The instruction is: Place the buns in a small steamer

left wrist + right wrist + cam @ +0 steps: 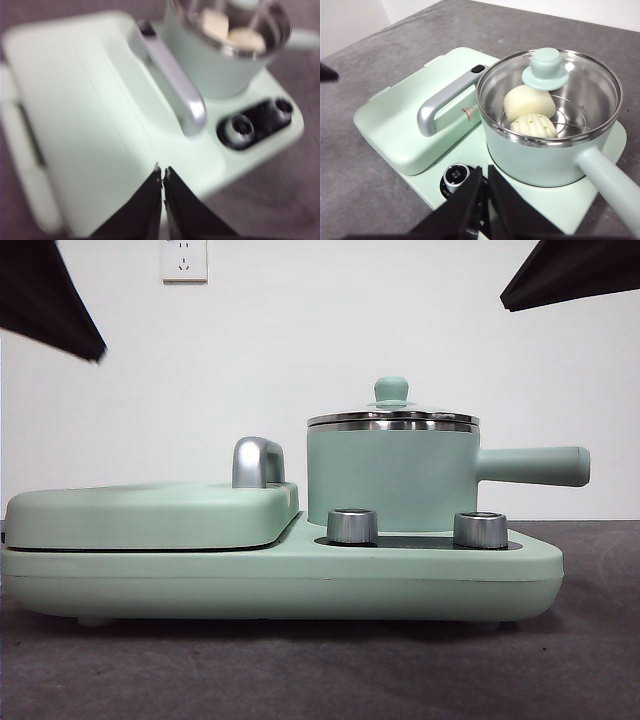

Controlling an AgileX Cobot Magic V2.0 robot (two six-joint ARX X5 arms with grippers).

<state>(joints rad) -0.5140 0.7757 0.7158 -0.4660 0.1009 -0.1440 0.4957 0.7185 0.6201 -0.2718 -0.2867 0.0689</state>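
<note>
While the glass lid (546,70) sits on the steamer (550,150), two buns lie inside it on a wire rack — one smooth bun (528,102) and one ridged bun (534,125) with green specks, touching each other. One griddle (410,125) lies shut beside the pot, and two knobs (352,525) face front. Both hands — left hand (162,175), right hand (484,172) — are closed narrow, holding nothing, raised off the table (355,190).

Both arms hang raised, left pincer (162,172) and right pincer (484,172) closed, empty.
</note>
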